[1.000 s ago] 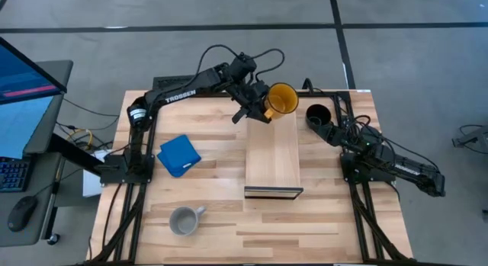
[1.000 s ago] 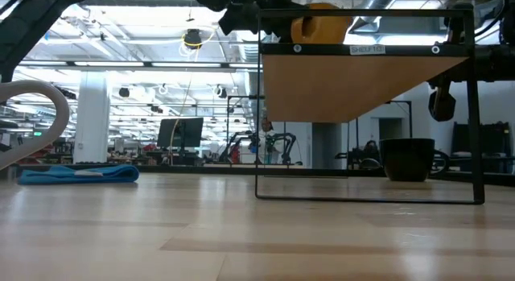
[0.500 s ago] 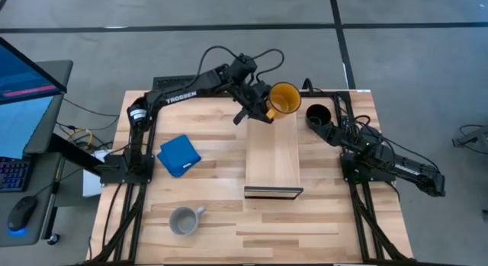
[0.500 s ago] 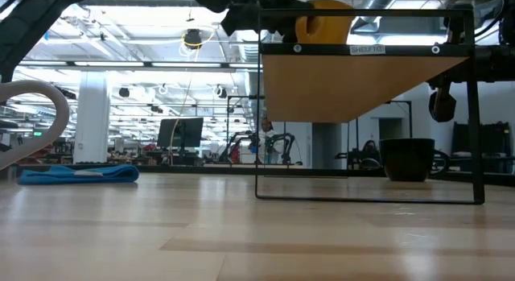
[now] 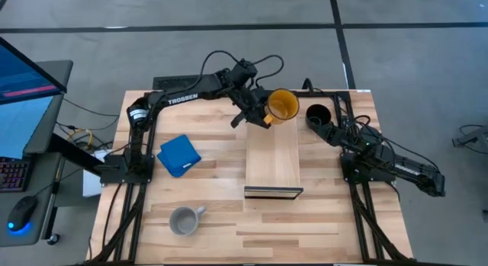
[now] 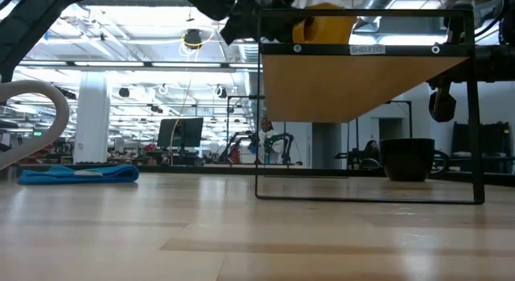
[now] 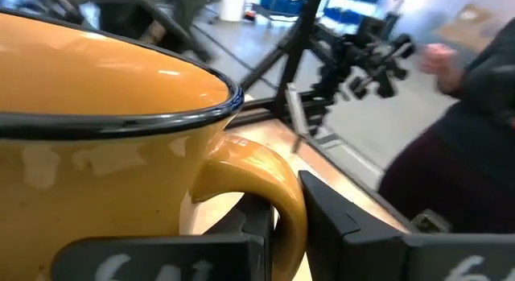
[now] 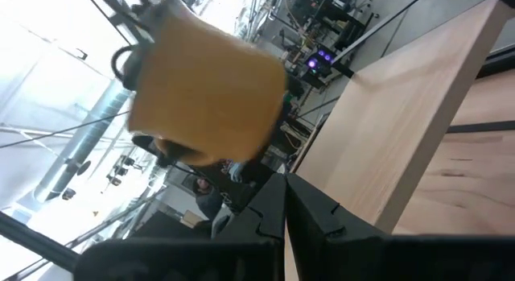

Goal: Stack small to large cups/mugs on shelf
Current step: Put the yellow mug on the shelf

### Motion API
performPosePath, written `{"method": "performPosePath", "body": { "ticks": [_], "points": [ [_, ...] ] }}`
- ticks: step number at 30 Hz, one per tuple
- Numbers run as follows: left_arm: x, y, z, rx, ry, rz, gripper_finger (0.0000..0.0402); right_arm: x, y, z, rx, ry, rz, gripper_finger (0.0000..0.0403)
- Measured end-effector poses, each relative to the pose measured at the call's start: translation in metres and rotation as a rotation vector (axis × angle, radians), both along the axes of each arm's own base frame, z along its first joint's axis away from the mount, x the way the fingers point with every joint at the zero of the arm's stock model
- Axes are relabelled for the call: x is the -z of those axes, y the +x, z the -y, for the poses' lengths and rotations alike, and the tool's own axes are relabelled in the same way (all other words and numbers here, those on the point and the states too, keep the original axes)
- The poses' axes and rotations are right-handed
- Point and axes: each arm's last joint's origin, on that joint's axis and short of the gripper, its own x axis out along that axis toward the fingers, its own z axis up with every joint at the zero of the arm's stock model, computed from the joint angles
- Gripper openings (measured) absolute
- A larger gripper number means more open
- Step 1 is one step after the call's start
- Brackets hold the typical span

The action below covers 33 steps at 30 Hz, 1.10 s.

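Over the 12 o'clock end of the shelf (image 5: 271, 155), the left gripper (image 5: 260, 113) is clenched on the handle of the yellow-orange mug (image 5: 283, 104), held just above the board. At 3 o'clock, the right gripper (image 5: 340, 134) rests pinched closed and empty beside the black mug (image 5: 318, 115); the grey mug (image 5: 184, 219) sits at 7 o'clock.

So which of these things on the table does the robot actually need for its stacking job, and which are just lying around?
Part of the job:
- yellow mug, held by its handle in the left gripper over the shelf's far end
- grey mug
- black mug
- shelf

Just lying about:
- blue square object
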Motion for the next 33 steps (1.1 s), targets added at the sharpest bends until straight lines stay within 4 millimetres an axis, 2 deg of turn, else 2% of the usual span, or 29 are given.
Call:
{"method": "performPosePath", "body": {
  "ticks": [4,11,17,21,33],
  "points": [
    [0.015,-0.002,-0.002,-0.009,-0.026,-0.019,0.0026,0.000,0.000,0.000,0.000,0.000,0.000,0.0033],
    [0.009,-0.006,-0.003,0.000,-0.007,0.070,0.0026,0.000,0.000,0.000,0.000,0.000,0.000,0.0033],
    [0.020,-0.005,-0.005,-0.012,-0.007,0.074,0.0026,0.000,0.000,0.000,0.000,0.000,-0.001,0.0033],
    [0.035,-0.006,-0.007,-0.027,-0.056,0.050,0.0026,0.000,0.000,0.000,0.000,0.000,-0.001,0.0033],
    [0.053,-0.020,-0.019,-0.089,-0.144,0.170,0.0026,0.000,0.000,0.000,0.000,0.000,-0.001,0.0033]
  ]
}}
